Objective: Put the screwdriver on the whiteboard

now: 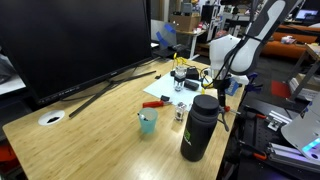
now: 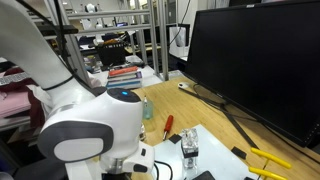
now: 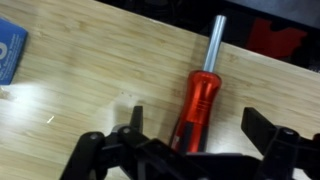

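The screwdriver (image 3: 196, 100) has a red handle and a silver shaft and lies flat on the wooden table. In the wrist view my gripper (image 3: 197, 115) is open just above it, with the handle between the two black fingers, which stand clear of it on both sides. The screwdriver shows only in the first exterior view (image 1: 155, 103) (image 2: 167, 126), lying on the wood behind the black bottle, off the whiteboard (image 1: 168, 88), a thin white board near the middle of the table. I can make out the gripper only in the first exterior view.
A black bottle (image 1: 200, 128) stands at the table's near edge, with a teal cup (image 1: 148, 122) and a small clear object (image 1: 180, 112) close by. A round white disc (image 1: 52, 117) lies far off. A large monitor (image 1: 70, 40) fills the back. A blue item (image 3: 10, 50) lies nearby.
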You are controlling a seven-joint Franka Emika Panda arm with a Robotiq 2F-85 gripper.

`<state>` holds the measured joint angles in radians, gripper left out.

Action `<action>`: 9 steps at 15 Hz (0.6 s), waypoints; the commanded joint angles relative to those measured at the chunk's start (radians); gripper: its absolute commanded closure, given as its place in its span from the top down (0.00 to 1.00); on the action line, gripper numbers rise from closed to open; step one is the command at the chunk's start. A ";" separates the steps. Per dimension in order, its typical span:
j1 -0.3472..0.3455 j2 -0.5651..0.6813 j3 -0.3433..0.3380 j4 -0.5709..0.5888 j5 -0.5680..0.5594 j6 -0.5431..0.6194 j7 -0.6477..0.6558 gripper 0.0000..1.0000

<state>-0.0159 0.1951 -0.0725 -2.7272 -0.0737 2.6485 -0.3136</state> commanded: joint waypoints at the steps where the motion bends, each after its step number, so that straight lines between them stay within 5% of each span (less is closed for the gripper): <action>1: -0.013 0.022 0.016 0.015 -0.031 0.034 0.038 1.00; 4: -0.010 0.031 0.020 0.027 -0.044 0.038 0.053 0.98; 6: -0.010 0.035 0.022 0.034 -0.049 0.039 0.057 0.73; 9: -0.010 0.047 0.017 0.044 -0.064 0.041 0.068 0.53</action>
<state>-0.0157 0.2213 -0.0585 -2.6968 -0.1078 2.6685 -0.2717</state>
